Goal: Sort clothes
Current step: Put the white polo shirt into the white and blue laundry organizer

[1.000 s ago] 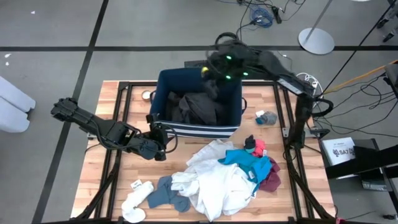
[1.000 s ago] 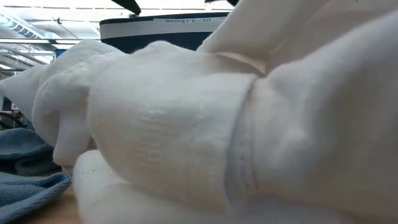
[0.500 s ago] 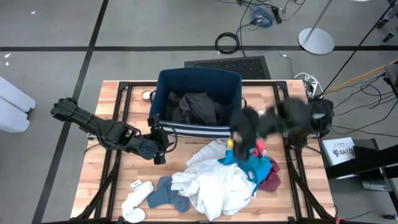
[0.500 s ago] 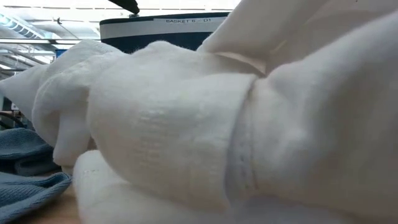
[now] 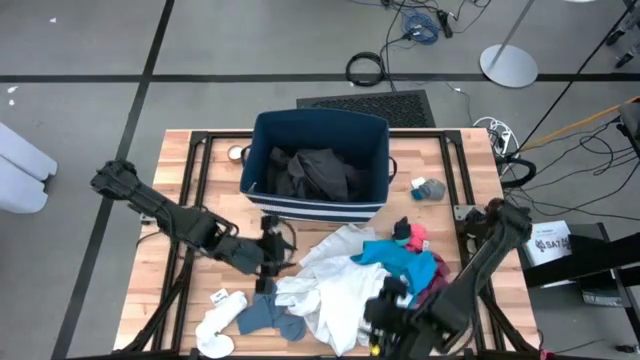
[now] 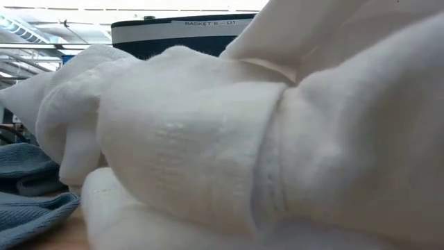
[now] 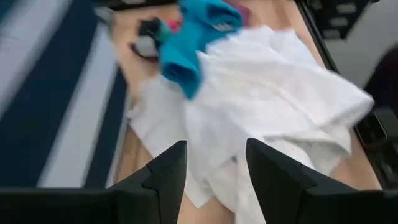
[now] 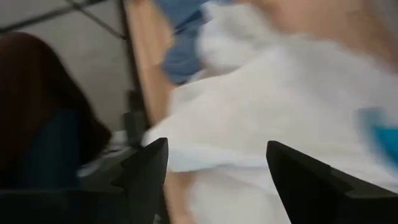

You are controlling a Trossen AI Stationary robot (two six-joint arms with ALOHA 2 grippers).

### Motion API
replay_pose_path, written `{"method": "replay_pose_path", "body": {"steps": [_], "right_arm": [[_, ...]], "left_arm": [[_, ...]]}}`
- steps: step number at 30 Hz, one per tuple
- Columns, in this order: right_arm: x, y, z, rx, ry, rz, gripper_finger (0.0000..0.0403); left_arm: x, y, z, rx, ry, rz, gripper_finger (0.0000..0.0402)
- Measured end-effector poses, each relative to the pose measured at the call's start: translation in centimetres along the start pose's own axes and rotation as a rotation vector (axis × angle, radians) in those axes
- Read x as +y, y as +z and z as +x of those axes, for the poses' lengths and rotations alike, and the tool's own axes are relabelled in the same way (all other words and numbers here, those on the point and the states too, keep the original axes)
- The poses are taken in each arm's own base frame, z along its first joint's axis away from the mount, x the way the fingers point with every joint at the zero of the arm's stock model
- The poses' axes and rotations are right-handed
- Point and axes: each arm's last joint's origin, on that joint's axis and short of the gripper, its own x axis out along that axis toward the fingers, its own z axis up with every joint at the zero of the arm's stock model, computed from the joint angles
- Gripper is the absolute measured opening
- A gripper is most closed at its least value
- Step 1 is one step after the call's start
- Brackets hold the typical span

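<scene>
Bin of navy fabric with white stripes stands at the far middle of the table, holding a crumpled dark grey garment. Near of it, right of centre, lies the heap: a large white piece spread widest, a teal-blue piece on its right part, a maroon piece peeking out at the right edge, red-pink socks at the far right of the heap. Grey-blue socks and white socks lie at the near left; another small grey-blue sock sits alone right of the bin. The left gripper hangs over the white piece's left edge, fingers apart and empty. The right gripper is at the near edge of the white piece, fingers wide and empty.
</scene>
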Motion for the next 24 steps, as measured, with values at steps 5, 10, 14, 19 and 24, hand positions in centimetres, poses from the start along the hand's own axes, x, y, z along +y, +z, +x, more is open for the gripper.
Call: {"method": "replay_pose_path", "body": {"steps": [5,10,14,19,24], "right_arm": [[0.7,-2.0,3.7,0.009,0.015,0.005,0.0263],[-0.4,-2.4,5.7,0.109,-0.071,-0.103,0.0263],[-0.7,-2.2,6.7,0.138,-0.074,-0.205,0.0263],[-0.9,-1.5,7.1,0.130,-0.067,-0.324,0.0263],[-1.1,-1.4,7.7,0.140,-0.071,-0.440,0.0263]], "left_arm": [[-1.5,-0.8,1.8,0.054,-0.019,0.089,0.0176],[-2.3,-1.5,3.3,0.102,-0.024,0.196,0.0176],[-2.8,-1.8,4.3,0.116,-0.071,0.305,0.0176],[-3.3,-1.5,5.1,0.070,-0.120,0.351,0.0176],[-3.7,-1.7,5.6,0.082,-0.176,0.353,0.0176]]}}
